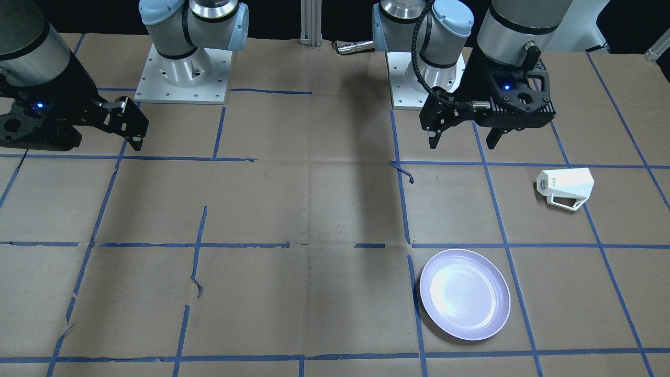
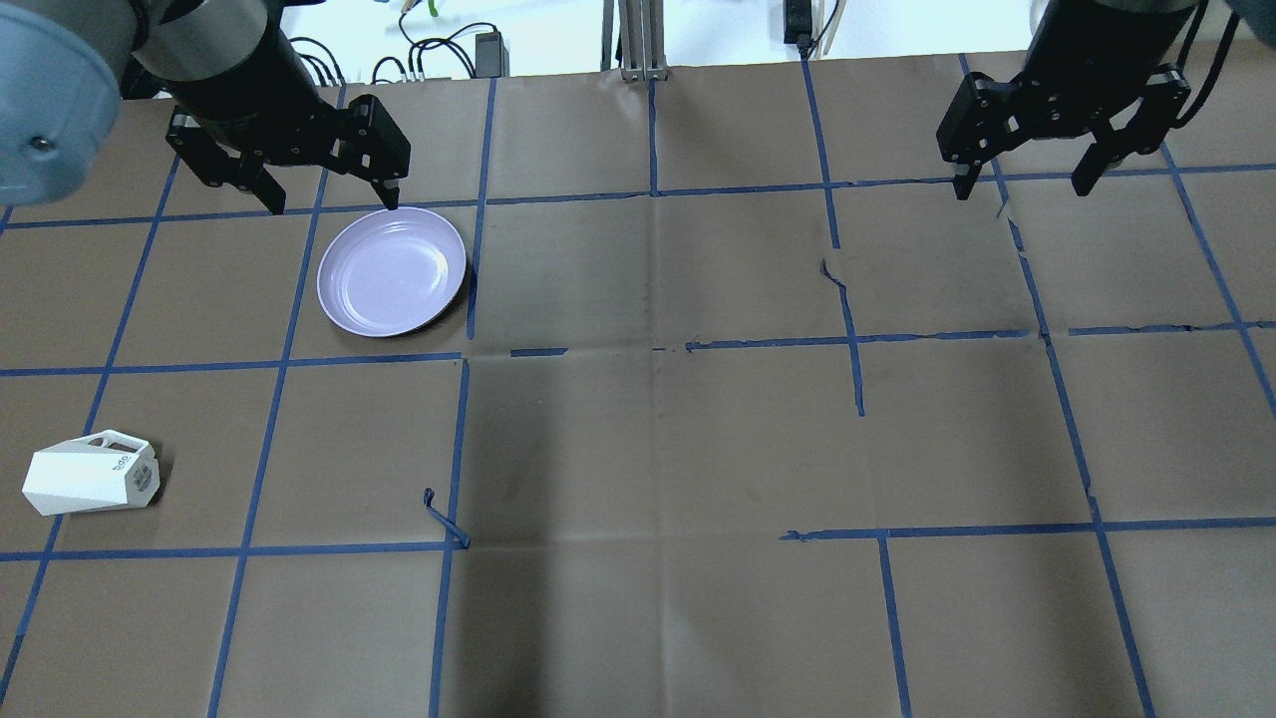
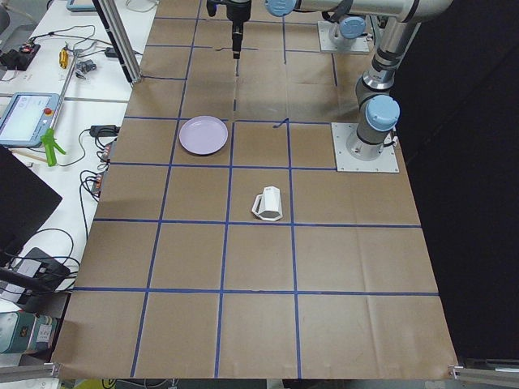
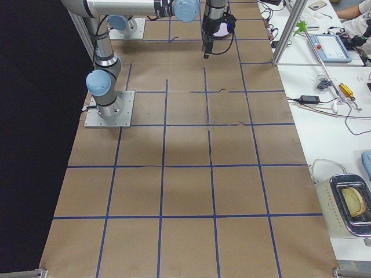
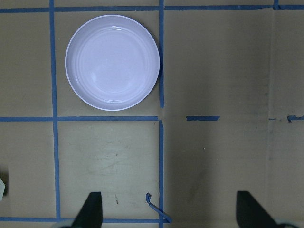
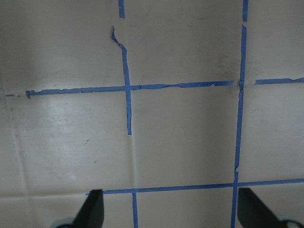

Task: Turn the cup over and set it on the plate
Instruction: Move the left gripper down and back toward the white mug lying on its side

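Observation:
The white faceted cup (image 2: 90, 479) lies on its side on the brown paper near the table's left end, its handle toward the far side and its marked base toward the middle; it also shows in the front view (image 1: 568, 186) and the left side view (image 3: 268, 203). The pale lavender plate (image 2: 392, 271) lies flat and empty, farther out, also seen from the front (image 1: 465, 294) and in the left wrist view (image 5: 112, 62). My left gripper (image 2: 332, 199) hangs open and empty high over the table, apart from both. My right gripper (image 2: 1020, 187) is open and empty over the right half.
Blue tape lines (image 2: 653, 191) divide the paper-covered table into squares. The two arm base plates (image 1: 183, 78) stand at the robot's edge. A side bench with cables and devices (image 3: 49, 121) runs along the far edge.

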`<state>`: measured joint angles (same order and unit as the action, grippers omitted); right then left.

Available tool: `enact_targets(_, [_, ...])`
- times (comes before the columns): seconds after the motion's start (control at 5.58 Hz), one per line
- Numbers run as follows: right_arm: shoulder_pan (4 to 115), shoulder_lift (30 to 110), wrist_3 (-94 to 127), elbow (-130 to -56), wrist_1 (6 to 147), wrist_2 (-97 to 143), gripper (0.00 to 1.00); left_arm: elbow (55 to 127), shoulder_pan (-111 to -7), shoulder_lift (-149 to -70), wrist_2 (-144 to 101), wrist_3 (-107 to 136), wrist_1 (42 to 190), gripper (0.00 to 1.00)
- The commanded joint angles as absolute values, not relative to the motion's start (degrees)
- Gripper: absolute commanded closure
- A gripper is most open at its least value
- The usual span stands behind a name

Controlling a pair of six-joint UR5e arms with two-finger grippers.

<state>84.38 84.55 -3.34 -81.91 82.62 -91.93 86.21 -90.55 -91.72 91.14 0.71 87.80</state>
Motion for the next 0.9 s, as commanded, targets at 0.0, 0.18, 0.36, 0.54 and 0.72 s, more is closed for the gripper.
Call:
enact_targets(0.0, [84.38,84.55,-3.34,-81.91,82.62,-91.93,0.0,86.4,-90.44,-91.23,91.06,0.7,87.8,0.02])
enact_targets(0.18, [84.38,84.55,-3.34,-81.91,82.62,-91.93,0.0,87.09,-89.66,-90.19,91.14,0.62,88.06,0.02])
enact_targets(0.36, [84.38,84.55,-3.34,-81.91,82.62,-91.93,0.0,86.75,-86.17,-88.61,91.14,-1.12,92.94,0.02])
enact_targets(0.54, [84.38,84.55,-3.34,-81.91,82.62,-91.93,0.0,87.27,-80.74,-86.24,91.14,-8.54,97.6,0.02])
enact_targets(0.72, [84.38,84.55,-3.34,-81.91,82.62,-91.93,0.0,87.36,-73.72,-84.48,91.23,-18.1,102.78,0.01])
